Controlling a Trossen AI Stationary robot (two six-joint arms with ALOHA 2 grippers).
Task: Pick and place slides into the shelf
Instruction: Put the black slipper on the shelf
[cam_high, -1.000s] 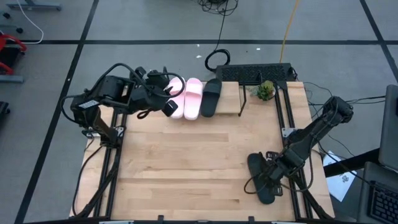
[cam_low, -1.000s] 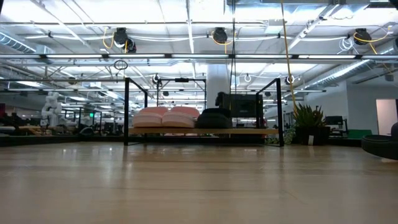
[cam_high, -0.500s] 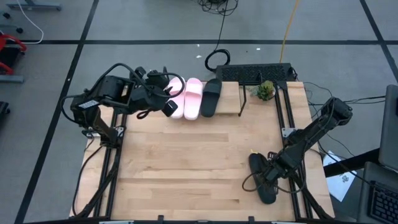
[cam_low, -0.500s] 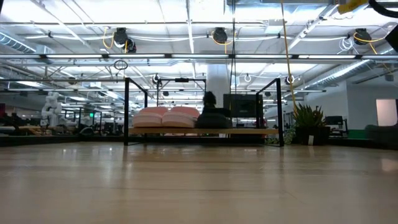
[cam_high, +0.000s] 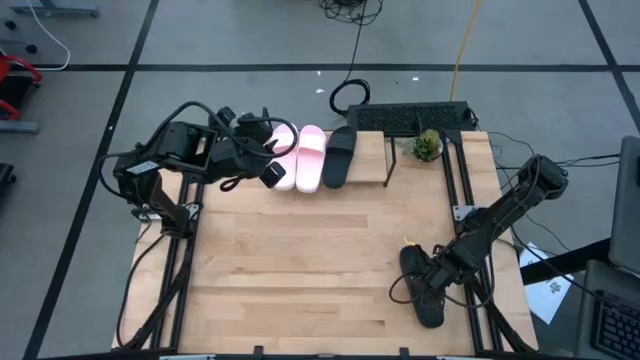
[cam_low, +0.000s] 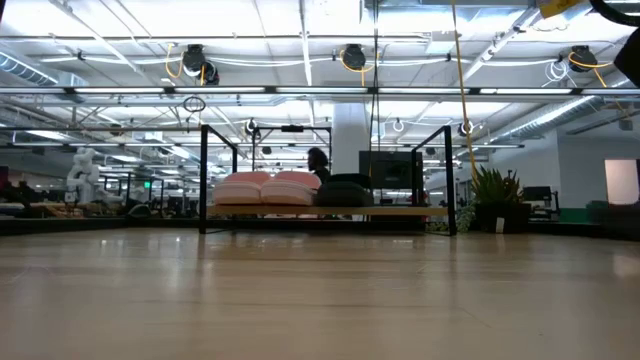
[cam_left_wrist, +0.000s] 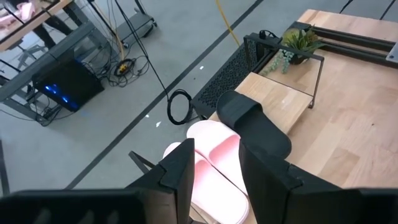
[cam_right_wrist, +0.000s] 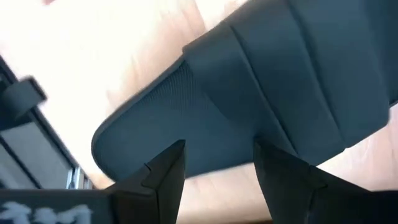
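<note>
High view: right gripper, jaws spread, poised over the last black slide, far from the shelf; next, clamp it.

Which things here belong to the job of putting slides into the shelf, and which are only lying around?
Belonging to the job:
- pink slides, on the shelf
- black slide, beside them on the shelf
- last black slide, on the table at the right gripper
- shelf
- left gripper, near the pink slides

Just lying about:
- small plant
- black mesh tray
- coiled cable on the floor
</note>
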